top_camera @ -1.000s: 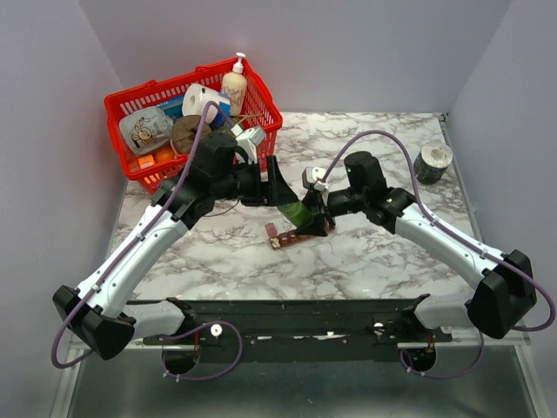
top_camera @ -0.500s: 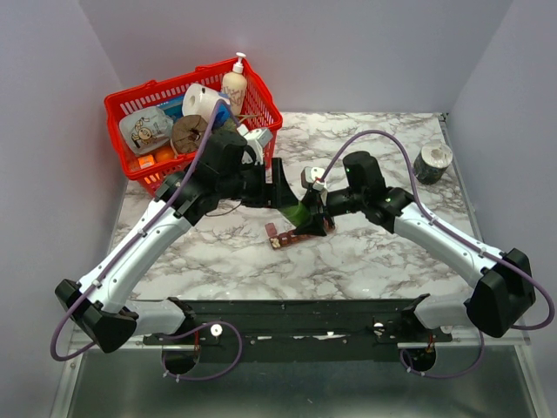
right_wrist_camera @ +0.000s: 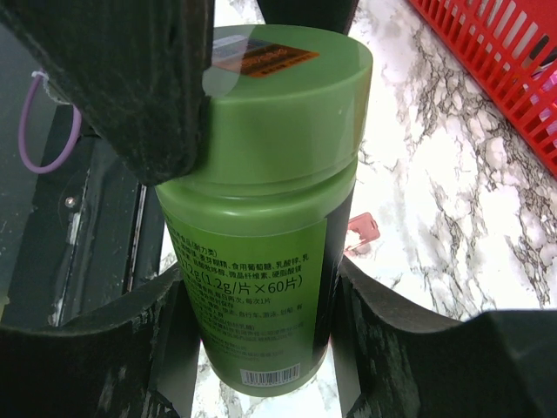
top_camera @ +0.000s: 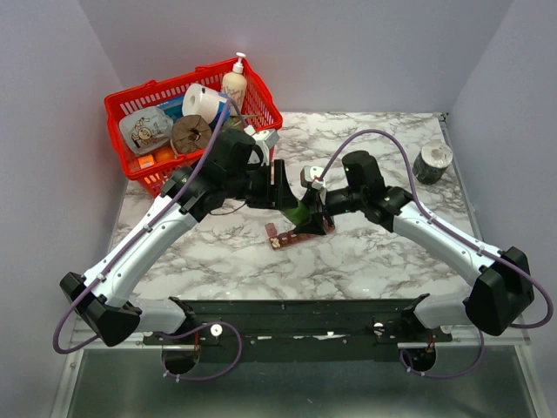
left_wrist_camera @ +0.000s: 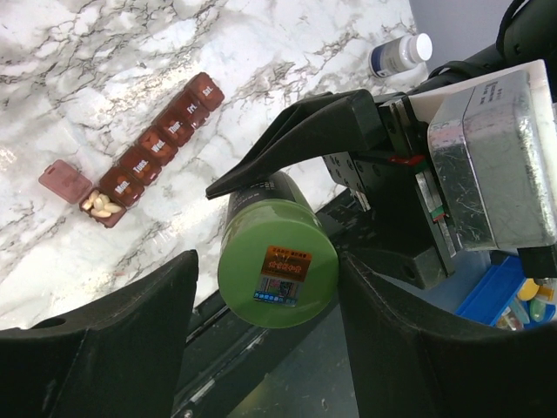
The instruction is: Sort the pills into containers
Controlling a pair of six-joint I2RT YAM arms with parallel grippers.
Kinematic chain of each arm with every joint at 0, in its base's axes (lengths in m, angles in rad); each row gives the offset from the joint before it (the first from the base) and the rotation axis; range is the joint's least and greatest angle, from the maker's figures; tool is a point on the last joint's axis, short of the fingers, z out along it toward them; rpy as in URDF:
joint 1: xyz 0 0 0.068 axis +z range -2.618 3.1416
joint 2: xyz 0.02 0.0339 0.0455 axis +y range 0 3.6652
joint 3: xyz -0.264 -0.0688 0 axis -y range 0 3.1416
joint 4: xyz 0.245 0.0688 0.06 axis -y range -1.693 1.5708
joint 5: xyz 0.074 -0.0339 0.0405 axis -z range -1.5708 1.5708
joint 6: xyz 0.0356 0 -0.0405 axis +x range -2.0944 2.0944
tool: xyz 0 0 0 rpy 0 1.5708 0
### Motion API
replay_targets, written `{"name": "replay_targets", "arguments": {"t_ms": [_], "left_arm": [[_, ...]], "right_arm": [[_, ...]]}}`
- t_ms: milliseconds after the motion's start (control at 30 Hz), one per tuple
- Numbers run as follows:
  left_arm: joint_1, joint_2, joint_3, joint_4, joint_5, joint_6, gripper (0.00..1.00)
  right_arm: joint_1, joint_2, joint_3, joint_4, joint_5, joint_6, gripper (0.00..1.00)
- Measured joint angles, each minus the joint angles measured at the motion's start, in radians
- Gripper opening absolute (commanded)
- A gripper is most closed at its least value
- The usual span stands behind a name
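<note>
A green pill bottle [top_camera: 298, 212] hangs tilted over the table's middle, held by its body in my shut right gripper [top_camera: 311, 212]. In the right wrist view the bottle [right_wrist_camera: 261, 261] fills the space between the fingers [right_wrist_camera: 409, 348]. My left gripper [top_camera: 290, 193] is open, its fingers either side of the bottle's green cap [left_wrist_camera: 278, 261] with a small gap. The dark red-brown pill strip [left_wrist_camera: 157, 144] lies on the marble below [top_camera: 294, 232]. Its end compartment is open, lid [left_wrist_camera: 64, 181] flipped out, with white pills [left_wrist_camera: 102, 206] inside; the other lids are shut.
A red wire basket [top_camera: 130, 97] full of household items stands at the back left. A small white-capped bottle [top_camera: 432, 161] stands at the right, also in the left wrist view [left_wrist_camera: 399, 54]. The arms' black base rail [top_camera: 287, 318] runs along the near edge.
My left gripper has partly closed around the bottle's cap. The right arm and the bottle have barely shifted.
</note>
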Motion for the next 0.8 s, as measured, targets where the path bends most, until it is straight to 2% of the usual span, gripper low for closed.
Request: {"name": "replay_targets", "arguments": {"t_ms": [133, 367, 467, 800], "left_arm": [[-0.003, 0.003, 0.008, -0.005, 0.003, 0.006, 0.55], [-0.006, 0.014, 0.023, -0.021, 0.012, 0.034, 0.24], [-0.005, 0.021, 0.023, -0.02, 0.035, 0.069, 0.18], [0.034, 0.027, 0.019, -0.028, 0.222, 0.326, 0.14]], "right_arm": [[0.0, 0.002, 0.001, -0.001, 0.006, 0.0, 0.01], [0.0, 0.004, 0.004, -0.003, 0.008, 0.0, 0.01], [0.0, 0.004, 0.004, -0.017, 0.006, 0.0, 0.01], [0.001, 0.004, 0.004, -0.032, -0.042, 0.022, 0.01]]}}
